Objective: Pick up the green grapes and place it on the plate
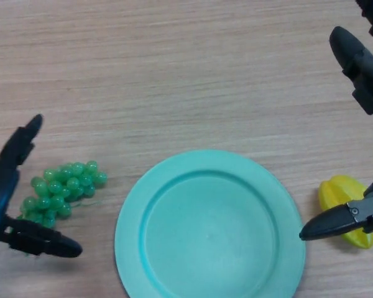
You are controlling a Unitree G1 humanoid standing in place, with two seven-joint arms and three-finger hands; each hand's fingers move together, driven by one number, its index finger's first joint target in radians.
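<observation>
A bunch of green grapes (61,189) lies on the wooden table at the lower left. A round teal plate (143,217) sits just to its right at the bottom centre, with nothing on it. My left hand (6,180) is open at the left edge, its fingers above and its thumb below the grapes, spread around the bunch without gripping it. My right hand (363,65) is open at the right edge, away from the grapes.
A yellow star fruit (342,195) lies on the table right of the plate, partly behind my right hand's lower finger (336,223). The wooden tabletop (174,74) stretches across the far half of the view.
</observation>
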